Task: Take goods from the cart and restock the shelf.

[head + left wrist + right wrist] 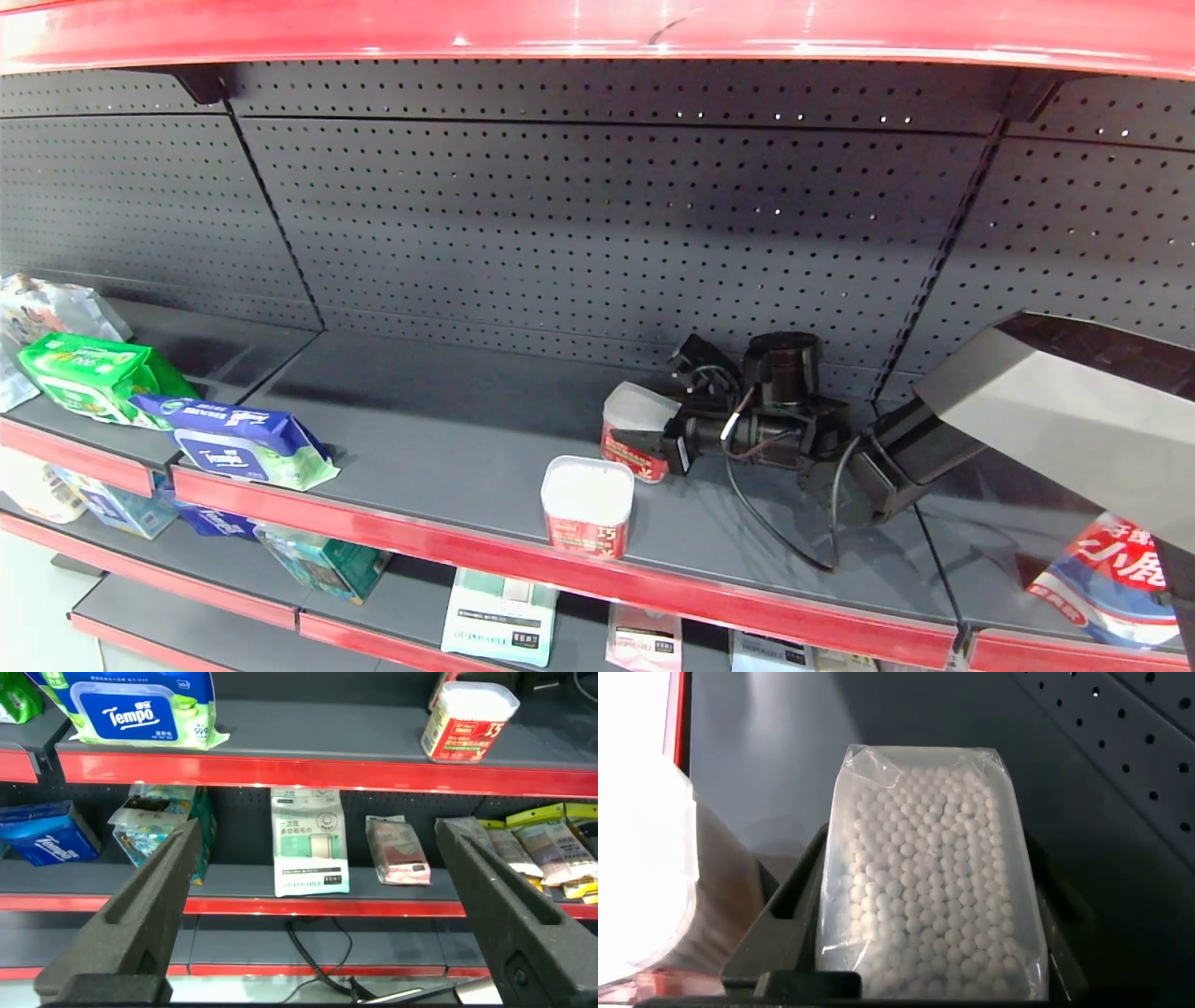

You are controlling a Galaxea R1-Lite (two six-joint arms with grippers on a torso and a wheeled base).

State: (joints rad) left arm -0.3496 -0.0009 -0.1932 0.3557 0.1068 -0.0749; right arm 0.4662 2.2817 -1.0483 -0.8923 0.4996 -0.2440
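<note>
right jaws clamp a swab tub (627, 415) mid-shelf behind its twin (588, 504) at the red lip (420, 539); left jaws gape.

Shop aisle, tiered grey shelves (448, 420) with red front rails (420, 539), perforated back panel (607, 215), packaged wipes (243, 441) at left of frame.

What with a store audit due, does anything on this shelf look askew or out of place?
Mostly tidy. The blue wipes pack lies skewed across a seam in the shelf, just behind its red front rail. The swab tub held in the right claw looks slightly tilted, unlike the upright tub in front.
</note>
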